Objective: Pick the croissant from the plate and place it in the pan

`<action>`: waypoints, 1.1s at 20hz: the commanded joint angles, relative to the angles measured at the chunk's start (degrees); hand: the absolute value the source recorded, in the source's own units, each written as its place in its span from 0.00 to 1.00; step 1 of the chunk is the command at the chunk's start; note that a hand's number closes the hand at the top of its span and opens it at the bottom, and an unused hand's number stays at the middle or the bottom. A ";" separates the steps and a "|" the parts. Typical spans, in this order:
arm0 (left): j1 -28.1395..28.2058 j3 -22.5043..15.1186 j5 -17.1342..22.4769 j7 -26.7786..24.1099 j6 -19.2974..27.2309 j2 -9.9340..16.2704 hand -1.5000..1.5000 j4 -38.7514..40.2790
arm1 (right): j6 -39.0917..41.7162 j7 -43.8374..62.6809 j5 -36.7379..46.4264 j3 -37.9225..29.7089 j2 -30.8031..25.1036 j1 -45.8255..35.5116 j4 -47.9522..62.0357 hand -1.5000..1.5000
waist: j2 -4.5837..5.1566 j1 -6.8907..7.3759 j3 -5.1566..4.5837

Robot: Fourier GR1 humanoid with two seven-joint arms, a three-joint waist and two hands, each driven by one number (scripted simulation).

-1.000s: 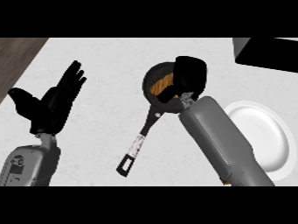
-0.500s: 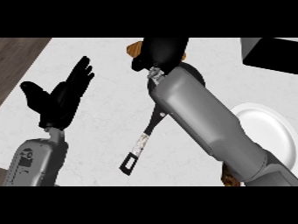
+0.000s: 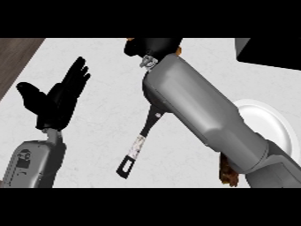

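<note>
The right robot hand (image 3: 154,46) has pushed further to the frame's top, its forearm now hiding the pan (image 3: 140,141) but for the handle. It is curled round the croissant (image 3: 132,41), so placing is underway; next it lowers and releases. The left robot hand (image 3: 56,99) rests spread, left.

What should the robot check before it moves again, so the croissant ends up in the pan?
1. Plate has no croissant on the part that shows: ok.
2. Inside of the pan: only the pan handle shows, the rest is under the right forearm: cannot tell.
3. What the right hand holds: the croissant.
4. Left hand open, apart from the handle: ok.
5. Brown thing by the right elbow, what it is: cannot tell.
</note>
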 commanded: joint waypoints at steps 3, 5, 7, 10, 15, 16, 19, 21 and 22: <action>1.61 0.76 -0.56 -0.47 0.94 0.20 0.50 0.34 | -9.08 13.98 -0.17 2.13 0.86 1.07 2.97 1.00 | -0.14 -2.50 0.16; 2.70 1.84 -0.02 -0.60 1.10 0.81 0.50 -1.20 | -10.41 14.18 0.80 1.99 0.86 1.97 2.97 1.00 | -0.63 -3.79 0.21; 2.86 3.18 0.40 -0.14 0.70 2.31 0.50 -1.72 | -13.22 13.41 0.22 2.79 0.86 5.11 2.26 1.00 | -0.73 -4.57 0.26; 1.14 5.04 1.19 -1.56 0.47 2.86 0.50 0.68 | -16.23 10.72 -0.27 2.86 0.86 7.11 3.90 1.00 | -0.38 -5.85 0.24; 3.69 3.63 0.22 -2.14 1.03 1.50 0.50 -0.10 | -27.78 1.79 -0.37 1.95 0.86 13.75 7.94 1.00 | 0.01 -6.29 0.32; 5.29 3.49 0.98 -2.66 -0.08 1.51 0.50 -0.84 | -27.74 2.62 -1.80 1.92 0.87 12.74 8.27 1.00 | -0.12 -5.59 0.30; 4.45 4.12 1.65 -2.13 -0.12 1.67 0.50 -1.47 | -30.48 -0.34 -3.86 2.26 0.87 13.84 11.64 1.00 | -0.18 -5.75 0.31; 3.27 1.27 -1.34 -0.57 2.23 0.12 0.50 -2.68 | -31.68 -0.55 -4.45 2.04 0.87 12.39 15.69 1.00 | 0.23 -4.46 0.34; 2.60 3.41 0.39 -0.95 0.81 1.58 0.50 -1.02 | -33.25 -1.23 -3.96 1.88 0.87 14.46 17.43 1.00 | 0.23 -5.26 0.32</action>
